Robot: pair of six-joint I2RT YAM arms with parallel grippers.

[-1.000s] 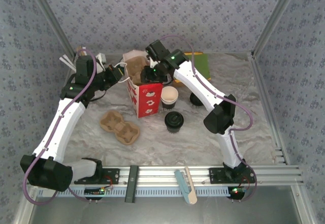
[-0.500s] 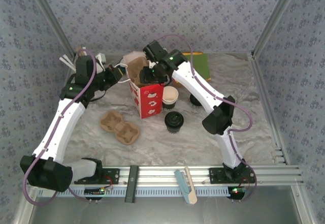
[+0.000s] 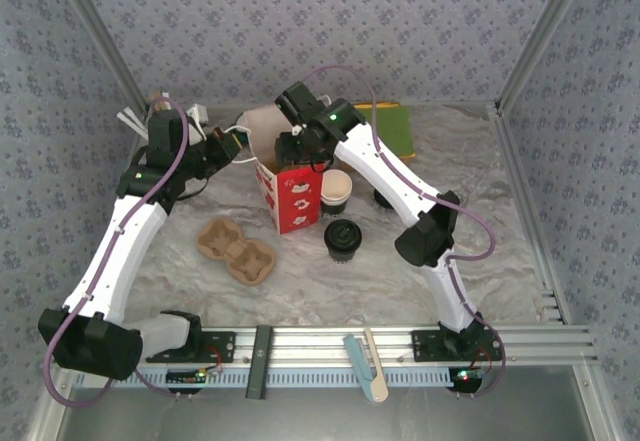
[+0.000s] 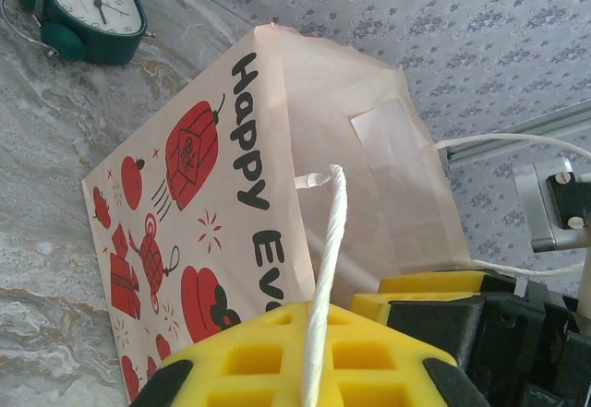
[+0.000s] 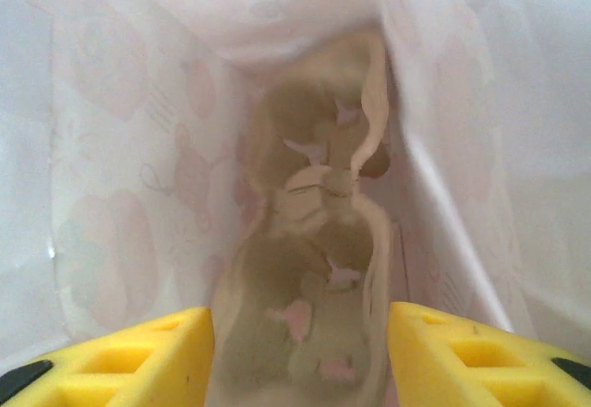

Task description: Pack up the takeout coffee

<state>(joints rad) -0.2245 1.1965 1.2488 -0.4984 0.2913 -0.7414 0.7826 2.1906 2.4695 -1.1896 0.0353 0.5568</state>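
At the left, the string handle (image 4: 332, 232) of a paper bag (image 3: 290, 196) is pinched by the left pincer (image 3: 235, 147), and its fingers are pressed together on the string. In the left wrist view, the white string is seen running over a yellow finger (image 4: 268, 361). Red lanterns and black letters are printed on the bag's side. A green clock (image 4: 92, 5) is seen on the table (image 3: 500, 211) past the bag.

A brown cardboard cup tray (image 3: 237, 251) is laid flat on the table, near the bag's front left side. The bag is stood upright with its mouth open.

The right pincer (image 3: 295, 149) is placed over that mouth. In the right wrist view, its yellow fingers (image 5: 138, 352) are spread apart and nothing is gripped between them. A second cardboard tray (image 5: 319, 269) is seen down inside the bag, a bit blurred.

Just right of the bag, the open coffee cup (image 3: 336, 191) is stood on the table. The lidded coffee cup (image 3: 343, 238) is stood close in front of it. Both cups are outside the bag.
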